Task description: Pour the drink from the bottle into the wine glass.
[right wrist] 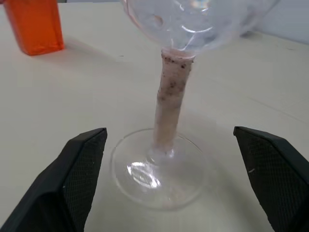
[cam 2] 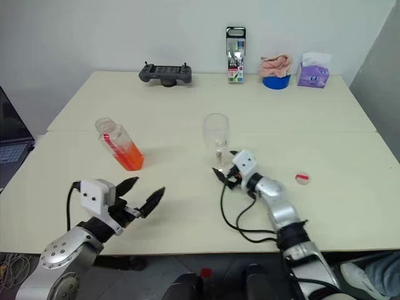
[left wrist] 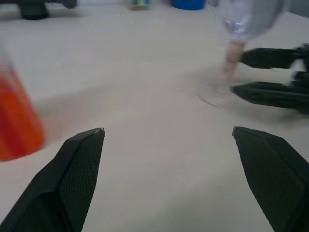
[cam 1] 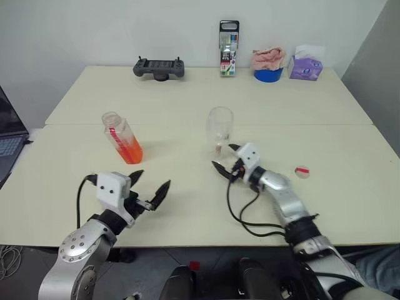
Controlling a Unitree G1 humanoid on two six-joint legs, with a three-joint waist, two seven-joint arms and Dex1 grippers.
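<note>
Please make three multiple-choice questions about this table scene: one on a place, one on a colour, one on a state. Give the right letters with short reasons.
1. Where does the bottle stand relative to the wine glass?
A. on the robot's left of it
B. on the robot's right of it
C. inside it

2. What colour is the drink?
A. blue
B. orange-red
C. green

3. How is the right pincer?
A. shut on the stem
B. shut on the bottle
C. open by the glass's foot

Key: 1 A, the bottle is left of the glass; 2 B, orange-red liquid fills the bottle's lower part; 3 C, its fingers stand apart around the stem, untouching.
</note>
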